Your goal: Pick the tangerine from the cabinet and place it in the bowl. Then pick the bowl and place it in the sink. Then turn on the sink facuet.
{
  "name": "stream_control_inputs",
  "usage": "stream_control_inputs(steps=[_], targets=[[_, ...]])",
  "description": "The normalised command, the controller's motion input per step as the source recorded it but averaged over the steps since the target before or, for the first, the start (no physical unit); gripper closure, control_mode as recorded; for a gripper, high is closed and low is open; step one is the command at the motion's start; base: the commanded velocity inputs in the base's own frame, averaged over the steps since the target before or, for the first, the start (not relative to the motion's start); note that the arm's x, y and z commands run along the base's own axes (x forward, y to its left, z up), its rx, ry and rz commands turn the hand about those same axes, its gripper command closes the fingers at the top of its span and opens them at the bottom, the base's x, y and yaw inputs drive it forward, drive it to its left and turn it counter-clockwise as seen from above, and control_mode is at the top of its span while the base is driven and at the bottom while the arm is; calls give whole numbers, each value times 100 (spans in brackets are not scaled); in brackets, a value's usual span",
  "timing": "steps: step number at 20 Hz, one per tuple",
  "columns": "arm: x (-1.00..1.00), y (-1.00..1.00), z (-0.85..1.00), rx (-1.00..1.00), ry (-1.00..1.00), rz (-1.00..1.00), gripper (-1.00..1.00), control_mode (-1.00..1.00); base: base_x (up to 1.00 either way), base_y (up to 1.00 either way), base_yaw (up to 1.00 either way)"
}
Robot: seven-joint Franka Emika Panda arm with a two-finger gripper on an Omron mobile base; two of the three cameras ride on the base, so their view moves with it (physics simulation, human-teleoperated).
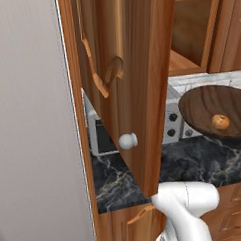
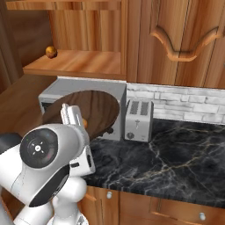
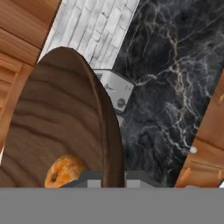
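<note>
Hand view: we see the tool (image 3: pixel 113 177) clamped shut on the rim of the bowl (image 3: pixel 57 127), which is lifted clear of the worktop (image 3: pixel 175 78) with the tangerine (image 3: pixel 63 170) inside. We judge step one done; carrying the bowl to the sink and opening the faucet remain.

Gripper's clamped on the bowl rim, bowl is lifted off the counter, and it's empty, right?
Not empty. The tangerine lies in the bowl, as the left base view shows. The rest stands: the gripper is clamped on the rim, bowl lifted above the counter.
</note>
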Motion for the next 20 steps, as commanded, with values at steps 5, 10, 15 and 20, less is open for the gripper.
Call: stream_control_inputs(steps=[5,10,15,20], targets=[[-21,-2,0,0,0,0,100,100,-29,-12,0],[0,0,0,0,0,0,100,100,-73,-42,-1],[0,0,0,0,0,0,100,100,-22,-53,-28],[0,0,0,0,0,0,100,100,0,-54,-55]])
